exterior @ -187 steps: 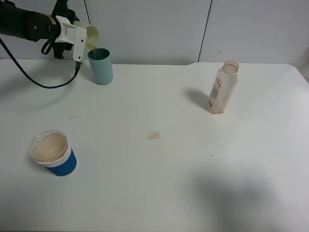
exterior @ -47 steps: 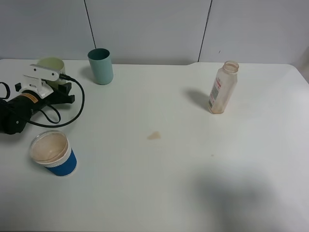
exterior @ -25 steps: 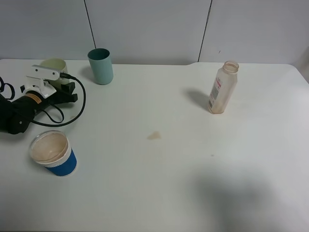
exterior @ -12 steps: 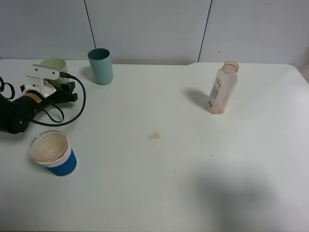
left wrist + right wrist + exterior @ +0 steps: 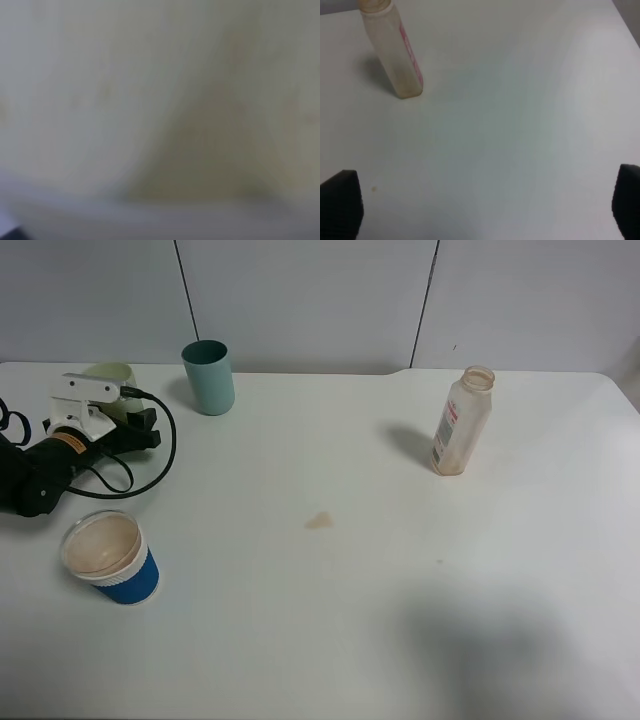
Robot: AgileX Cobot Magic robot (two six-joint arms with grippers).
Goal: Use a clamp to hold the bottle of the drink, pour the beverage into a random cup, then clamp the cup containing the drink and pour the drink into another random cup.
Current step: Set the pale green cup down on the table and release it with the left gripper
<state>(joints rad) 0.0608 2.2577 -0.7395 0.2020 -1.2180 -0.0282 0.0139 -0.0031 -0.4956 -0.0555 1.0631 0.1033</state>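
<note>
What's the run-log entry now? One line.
left gripper at pale yellow-green cup, cup upright, grip unclear | right gripper open, empty | teal cup upright | bottle upright

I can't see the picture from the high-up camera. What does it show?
A black robot arm lies low on the left of a white table, its left gripper at a pale yellow-green cup standing upright. Close by stand a teal cup and a blue-sleeved white cup. A small, nearly empty bottle stands far right.

bottle point(image 5: 461, 423) label: pink-red print, too small and blurred to read
other text: none legible
</note>
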